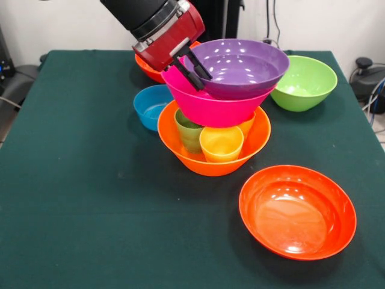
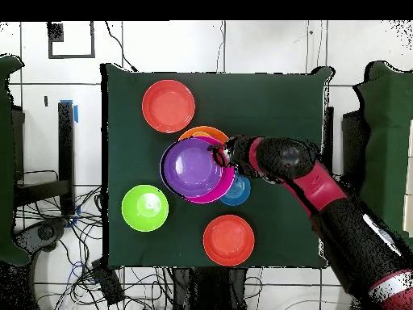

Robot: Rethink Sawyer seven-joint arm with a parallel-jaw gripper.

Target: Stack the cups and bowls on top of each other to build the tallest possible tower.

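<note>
The tower stands mid-table. Its base is the large light orange bowl (image 1: 207,161), which holds the green cup (image 1: 189,130), the yellow cup (image 1: 221,143) and the orange cup (image 1: 247,125), mostly hidden. The large pink bowl (image 1: 207,107) rests on the cups. The purple bowl (image 1: 243,67) sits tilted in the pink one. My gripper (image 1: 206,82) comes in from the upper left, its two black fingers astride the purple bowl's left rim, shut on it. From overhead, the purple bowl (image 2: 192,165) covers most of the pile and the gripper (image 2: 219,155) is at its right rim.
The small blue bowl (image 1: 149,106) sits just left of the tower. One red-orange bowl (image 1: 146,68) lies behind my gripper, the other (image 1: 298,211) at the front right. The lime green bowl (image 1: 304,82) is at the back right.
</note>
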